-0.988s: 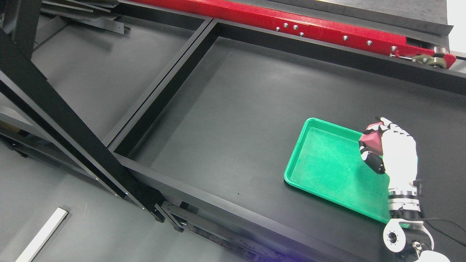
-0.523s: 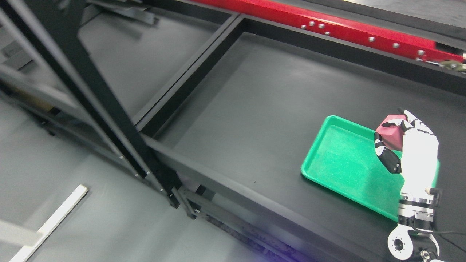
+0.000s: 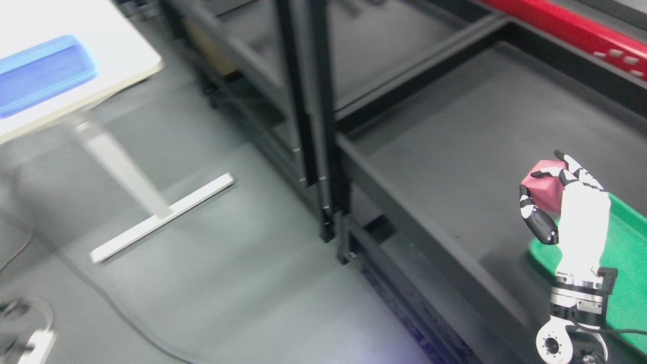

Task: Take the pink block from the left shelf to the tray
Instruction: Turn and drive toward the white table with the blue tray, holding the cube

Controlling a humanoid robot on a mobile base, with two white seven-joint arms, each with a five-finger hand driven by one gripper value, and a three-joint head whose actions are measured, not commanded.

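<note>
My right hand comes up from the lower right, white with black finger joints. It is shut on the pink block, held between thumb and fingers above the black shelf surface. The green tray lies on the shelf at the right edge, partly behind my hand and cut off by the picture's edge. The block hangs just above the tray's left corner in the picture. The left hand is out of view.
A black upright post of the shelf frame stands in the middle. A red beam runs along the back right. A white table with a blue bin stands at the upper left. Grey floor and a cable lie below.
The whole picture has swung, so the camera has turned left: table and blue bin came into view, the tray slid to the right edge. The hand keeps its grip on the block.
</note>
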